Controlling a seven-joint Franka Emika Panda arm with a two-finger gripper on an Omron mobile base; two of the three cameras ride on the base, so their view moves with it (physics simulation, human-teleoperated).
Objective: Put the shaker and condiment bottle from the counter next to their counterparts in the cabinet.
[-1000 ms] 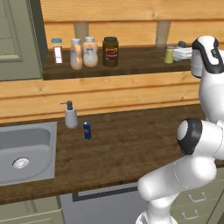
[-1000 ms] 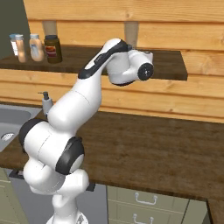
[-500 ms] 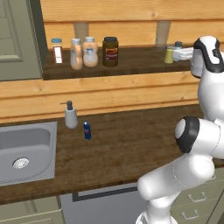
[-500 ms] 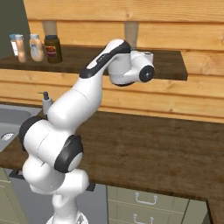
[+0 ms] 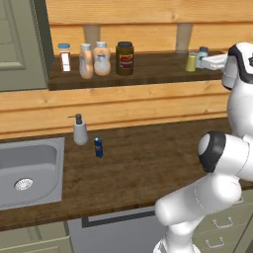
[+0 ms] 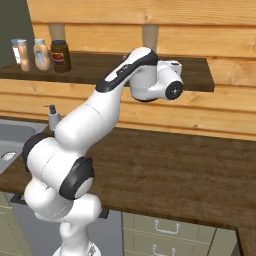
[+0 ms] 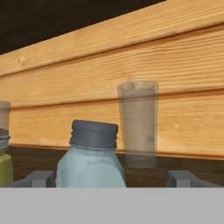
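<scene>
The pale blue-green shaker (image 7: 92,162) with its grey cap stands upright on the dark cabinet shelf (image 5: 158,73), right of the yellow-green shaker (image 5: 191,62) (image 7: 4,169). My gripper (image 7: 112,179) is open around it, and a gap shows beside each fingertip (image 7: 183,178). From the left base view the shaker (image 5: 202,54) peeks out just behind my gripper (image 5: 207,61). Two peach-orange condiment bottles (image 5: 86,60) (image 5: 102,58) stand side by side further left on the same shelf; I cannot tell the one from its twin.
A dark brown jar (image 5: 124,58) and a white shaker (image 5: 64,56) share the shelf. On the counter stand a grey pump dispenser (image 5: 79,131) and a small dark-blue can (image 5: 99,147), beside the sink (image 5: 29,168). The grey-green cabinet door (image 5: 20,44) at left is shut.
The fingers have spread apart and let go of the pale blue-green shaker, which now stands on the shelf. The hand has drawn back slightly to the right.
</scene>
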